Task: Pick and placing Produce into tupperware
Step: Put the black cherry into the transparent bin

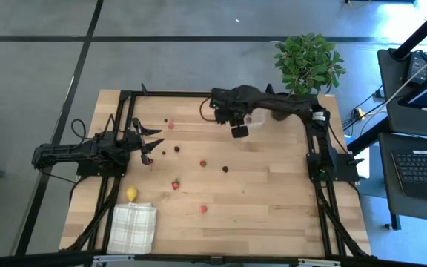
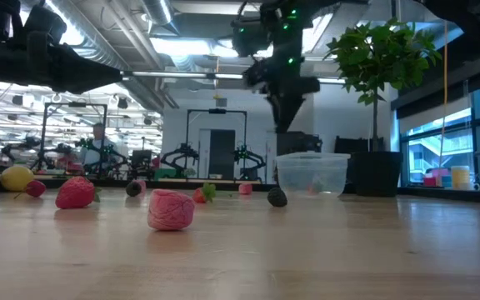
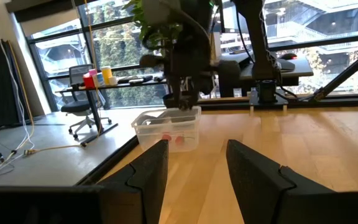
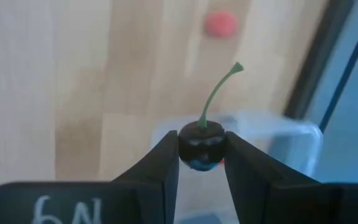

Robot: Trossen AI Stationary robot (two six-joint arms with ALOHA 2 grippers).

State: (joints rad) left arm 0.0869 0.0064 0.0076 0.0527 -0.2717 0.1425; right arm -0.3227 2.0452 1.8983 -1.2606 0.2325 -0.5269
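Note:
The tupperware is a small clear box standing on the far part of the table, also seen in the low view and the left wrist view, with something red inside. My right gripper hangs just above it, shut on a dark cherry. Red and dark produce pieces lie scattered mid-table, and a yellow lemon lies near the left edge. My left gripper is open, level above the table's left side, touching nothing. My right gripper pinches the dark cherry's round body between its two fingers, one on each side. The fingers point down from above. The cherry is lifted clear over the tupperware, and its green stem sticks out past the fingertips.
A white checked cloth lies at the near left corner. A potted green plant stands just beyond the table's far right corner. A red strawberry and a pink berry lie nearest the low camera. Desks and a laptop stand right of the table.

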